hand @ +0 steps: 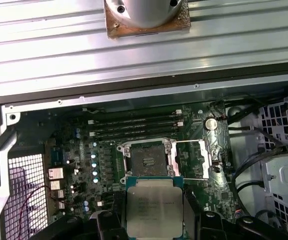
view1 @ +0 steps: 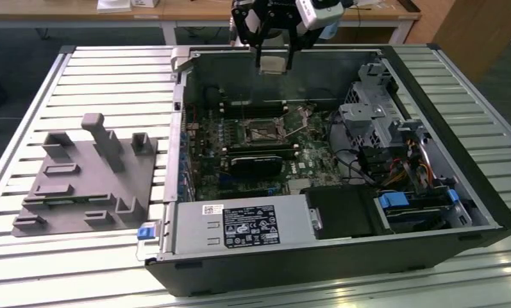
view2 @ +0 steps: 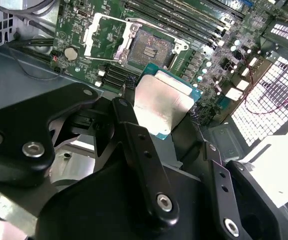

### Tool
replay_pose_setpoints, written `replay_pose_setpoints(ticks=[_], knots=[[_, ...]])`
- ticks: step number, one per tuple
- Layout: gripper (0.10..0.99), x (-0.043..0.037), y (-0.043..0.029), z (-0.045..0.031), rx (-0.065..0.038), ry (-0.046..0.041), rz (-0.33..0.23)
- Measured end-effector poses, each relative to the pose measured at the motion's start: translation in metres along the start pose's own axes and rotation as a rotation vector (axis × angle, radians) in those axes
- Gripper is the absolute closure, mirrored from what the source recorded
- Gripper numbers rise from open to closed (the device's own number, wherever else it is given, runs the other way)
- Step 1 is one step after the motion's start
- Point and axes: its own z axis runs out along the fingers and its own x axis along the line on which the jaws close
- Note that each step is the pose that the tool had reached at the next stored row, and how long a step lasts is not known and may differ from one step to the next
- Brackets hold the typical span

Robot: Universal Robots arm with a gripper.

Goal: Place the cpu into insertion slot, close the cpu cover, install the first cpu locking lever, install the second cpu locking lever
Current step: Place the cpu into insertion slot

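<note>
Gripper [view1: 272, 66], black, on the single arm, poised over the inside of the open black and silver computer case [view1: 324, 260], which lies on its side on the slatted aluminium worktop [view1: 109, 70]. Its fingers [view2: 128, 125] pinch the small flat square cpu with a pale silvery face and teal edge [view2: 161, 102] by two opposite sides. The chip is held in the air above the green motherboard [hand: 73, 150], apart from it. The insertion slot [hand: 149, 160], a square socket with a black rim and dark centre, lies uncovered beside the long black memory slots [hand: 133, 130]. The cpu cover [hand: 194, 160], a thin silvery frame plate with a window cut-out, is swung open and lies just beside the socket. A grey moulded fixture block [view1: 84, 179] rests on the worktop at the exterior view's left, apart from the case.
</note>
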Motion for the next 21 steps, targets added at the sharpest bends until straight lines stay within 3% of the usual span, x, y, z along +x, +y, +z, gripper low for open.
replay_pose_setpoints(ticks=[21], knots=[[0.545, 0.0000, 0.0000, 0.0002, -0.002, -0.0086, 0.095]])
